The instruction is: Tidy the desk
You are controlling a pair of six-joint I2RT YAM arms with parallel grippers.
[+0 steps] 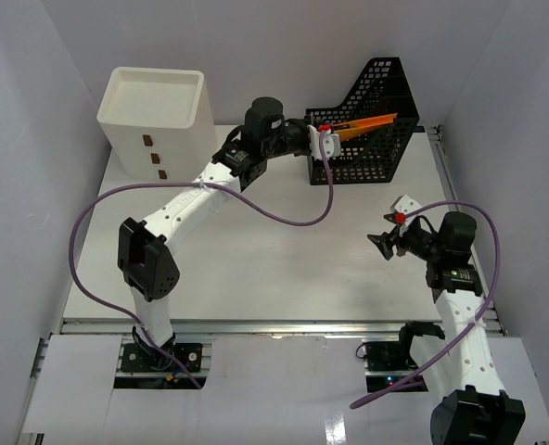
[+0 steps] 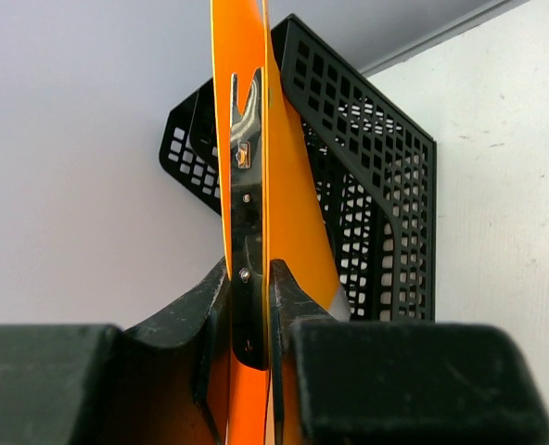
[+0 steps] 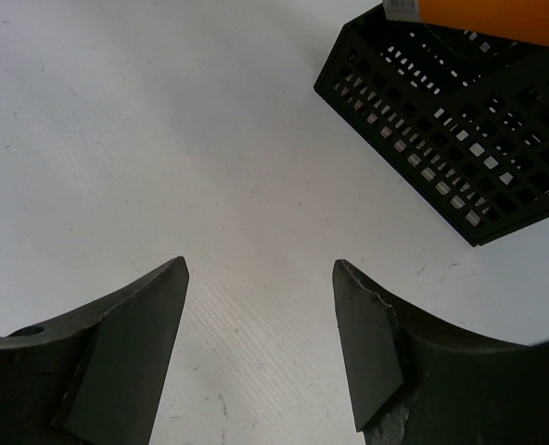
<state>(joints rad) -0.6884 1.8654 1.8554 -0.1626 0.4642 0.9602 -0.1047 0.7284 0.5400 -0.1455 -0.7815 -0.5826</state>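
A: From above, how does it look?
B: The large flat white rectangular desk (image 1: 284,269) is matt, with a metal rail (image 1: 284,326) along its near edge and plain white walls (image 1: 24,139) on three sides. A white three-drawer box (image 1: 154,116) stands at the back left and a black perforated file rack (image 1: 376,153) at the back, right of centre. Purple cables (image 1: 284,215) loop over the surface.
A: And the arms?
B: The left tool (image 1: 325,137) is raised at the rack's front and pinches a thin orange sheet (image 1: 372,122) that reaches over the rack. The right tool (image 1: 384,239) hangs above the desk's right half, apart from everything.
A: The left wrist view?
B: The left tool (image 2: 249,273) is pressed on the orange sheet (image 2: 298,213), seen edge-on, with a metal strip (image 2: 247,139) along it. The rack (image 2: 386,185) is behind, and the desk (image 2: 506,185) shows on the right, faintly specked.
A: The right wrist?
B: The right tool (image 3: 261,278) is spread wide with nothing between its fingers. The desk (image 3: 163,120) lies directly below, bare white with faint scuffs, and the rack's corner (image 3: 460,158) is at the upper right.
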